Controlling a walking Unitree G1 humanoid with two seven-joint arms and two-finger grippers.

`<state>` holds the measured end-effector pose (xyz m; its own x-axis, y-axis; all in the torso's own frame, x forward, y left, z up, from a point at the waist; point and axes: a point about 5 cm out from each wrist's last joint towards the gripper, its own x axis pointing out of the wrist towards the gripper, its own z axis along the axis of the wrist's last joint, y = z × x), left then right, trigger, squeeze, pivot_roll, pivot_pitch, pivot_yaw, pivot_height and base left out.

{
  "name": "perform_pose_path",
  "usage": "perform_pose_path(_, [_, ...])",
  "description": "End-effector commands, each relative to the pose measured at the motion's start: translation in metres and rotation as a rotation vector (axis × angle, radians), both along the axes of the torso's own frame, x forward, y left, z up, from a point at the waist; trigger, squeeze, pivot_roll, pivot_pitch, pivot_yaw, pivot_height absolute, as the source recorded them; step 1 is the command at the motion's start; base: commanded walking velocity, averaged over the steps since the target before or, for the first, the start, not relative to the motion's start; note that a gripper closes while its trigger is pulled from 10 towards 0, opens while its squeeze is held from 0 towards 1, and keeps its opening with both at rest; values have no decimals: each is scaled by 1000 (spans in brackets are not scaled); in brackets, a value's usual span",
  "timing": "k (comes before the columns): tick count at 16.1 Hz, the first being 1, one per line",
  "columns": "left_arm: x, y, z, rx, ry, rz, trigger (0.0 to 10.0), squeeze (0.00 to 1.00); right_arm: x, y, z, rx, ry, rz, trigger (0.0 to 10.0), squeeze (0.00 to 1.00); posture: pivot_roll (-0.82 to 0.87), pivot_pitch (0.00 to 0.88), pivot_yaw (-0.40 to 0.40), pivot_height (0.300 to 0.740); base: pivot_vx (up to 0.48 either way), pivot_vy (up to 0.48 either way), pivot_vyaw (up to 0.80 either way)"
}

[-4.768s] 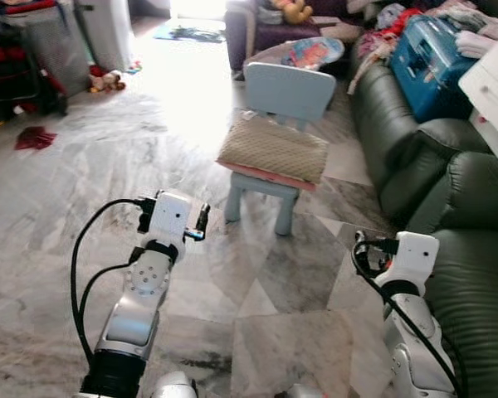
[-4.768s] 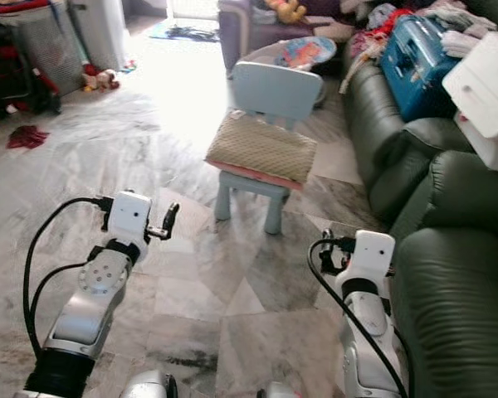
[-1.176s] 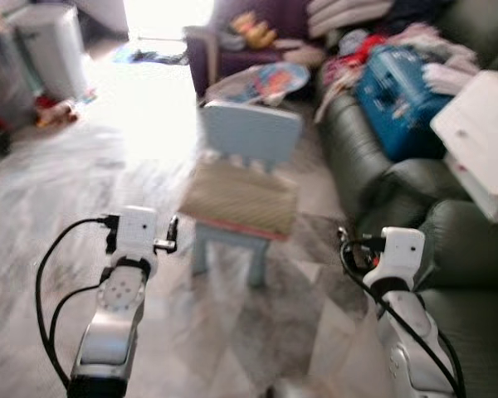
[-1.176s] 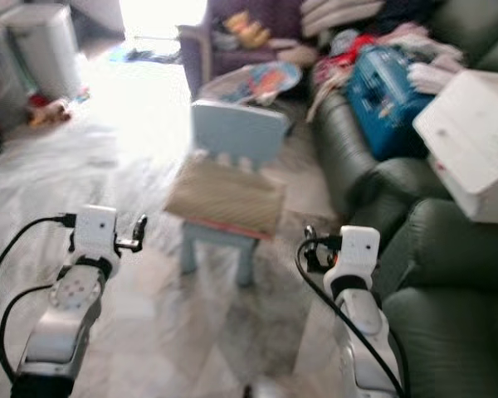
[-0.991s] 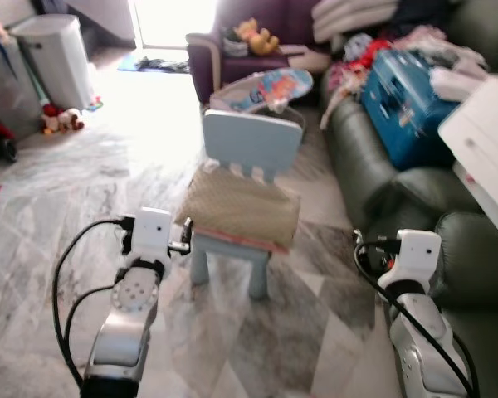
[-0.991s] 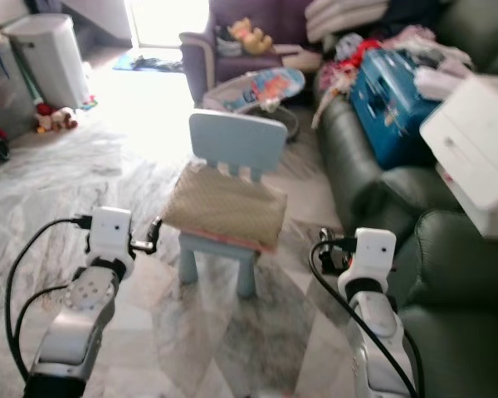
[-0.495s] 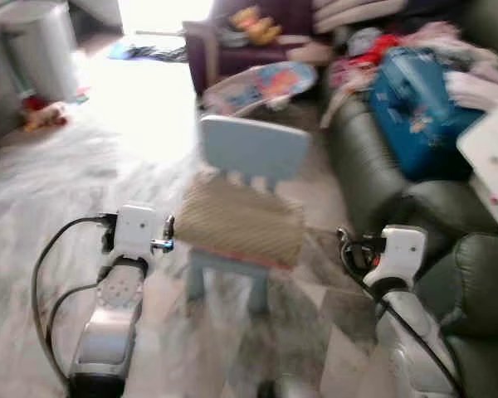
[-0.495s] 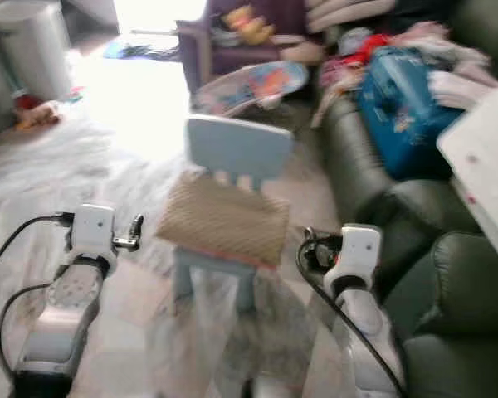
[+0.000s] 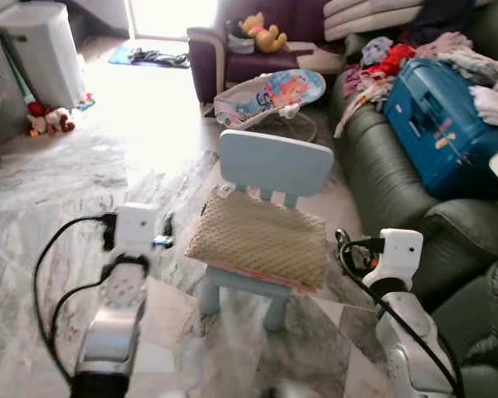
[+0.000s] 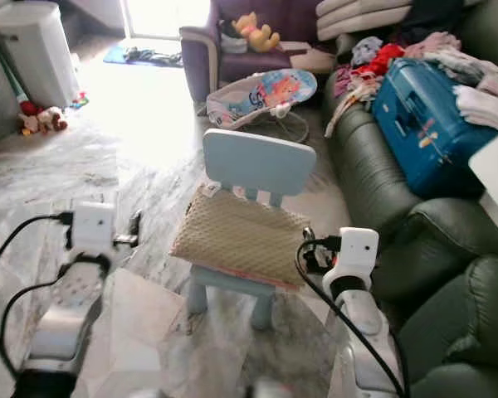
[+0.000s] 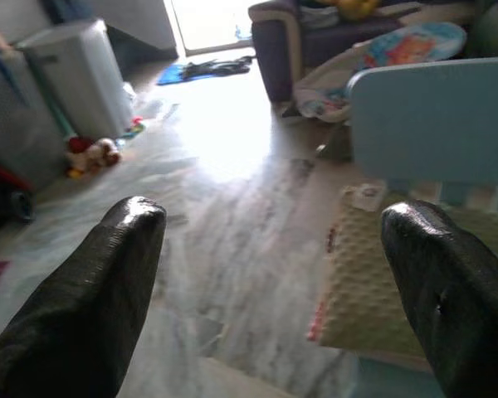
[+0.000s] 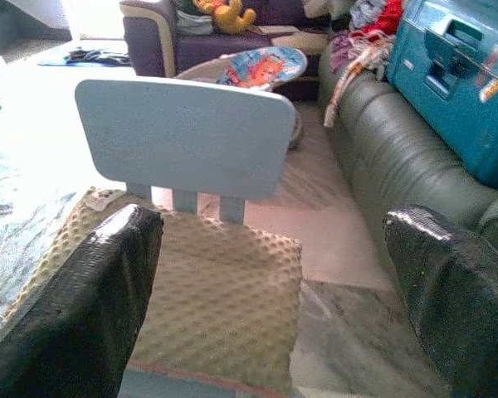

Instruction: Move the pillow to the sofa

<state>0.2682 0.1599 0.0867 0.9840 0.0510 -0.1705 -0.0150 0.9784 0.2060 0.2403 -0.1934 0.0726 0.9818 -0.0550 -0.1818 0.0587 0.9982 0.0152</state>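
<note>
Fingers [image 11: 108, 290] spread wide on both grippers — left gripper [image 11: 266, 282], right gripper [image 12: 270, 290] — flanking one beige pillow [image 9: 260, 238] lying on one blue chair [image 9: 274, 166], beside one green sofa [image 9: 382, 166].

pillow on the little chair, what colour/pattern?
Beige pillow with a bumpy dotted texture and a pink underside edge; clearest in the right wrist view.

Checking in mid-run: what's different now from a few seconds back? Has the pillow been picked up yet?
Not yet. The robot has walked up to the chair, which now looks larger and nearer; the shift across the picture is the camera's own. The left claw and right claw are raised on either side of the pillow, both open and empty. The pillow still lies flat on the chair seat, and the sofa is unchanged.
</note>
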Motion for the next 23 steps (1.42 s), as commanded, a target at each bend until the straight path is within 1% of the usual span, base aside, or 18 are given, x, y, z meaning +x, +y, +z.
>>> perform_pose_path(1, [-1,-4,2,-1,-9,-32,10000,0,-2,-5,3,-3,-11,-17,10000,0,-10,0,-49,740,0,0,0])
perform_pose_path(3, [-1,-5,2,-15,-7,-38,10000,0,-2,-5,2,9,-2,-27,10000,0,-15,0,-46,740,0,0,0])
perform_pose_path(5, [-2,-7,3,-27,-14,-61,10000,0,-3,-5,2,19,3,-35,10000,0,-16,0,-46,740,120,0,-697])
perform_pose_path(7, [-2,-8,3,-23,-17,-70,10000,0,-3,-6,2,17,3,-34,10000,0,-16,0,-49,740,369,0,-800])
perform_pose_path(10, [-3,-7,2,-29,-8,-66,10000,0,-2,-5,2,14,1,-28,10000,0,-15,0,-50,740,475,0,0])
perform_pose_path(11, [-3,-7,0,-50,1,-60,10000,0,-2,-5,2,13,1,-25,10000,0,-15,0,-50,740,465,0,0])
perform_pose_path(13, [-3,-6,0,-54,6,-49,10000,0,-2,-5,3,5,1,-18,10000,0,-15,0,-49,740,433,0,0])
perform_pose_path(16, [-2,-6,1,-51,-5,-35,10000,0,-2,-5,3,-3,-1,-11,10000,0,-16,0,-49,740,375,296,0])
perform_pose_path(17, [-1,-6,1,-44,-10,-35,10000,0,-2,-5,3,-3,-1,-11,10000,0,-16,0,-49,740,0,405,0])
perform_pose_path(18, [-1,-8,2,-18,-18,-44,10000,0,-2,-5,3,-1,-2,-12,10000,0,-14,0,-49,740,0,0,0])
perform_pose_path(20, [-2,-9,2,-31,-10,-34,10000,0,-2,-4,3,1,-1,-13,10000,0,-15,0,-50,740,0,0,0])
perform_pose_path(21, [-2,-9,1,-52,-11,-27,10000,0,-2,-4,3,2,-2,-13,10000,0,-15,0,-51,740,0,0,0])
perform_pose_path(23, [-2,-10,2,-34,-16,-30,10000,0,-1,-5,3,0,-4,-15,10000,0,-14,0,-52,740,0,0,0])
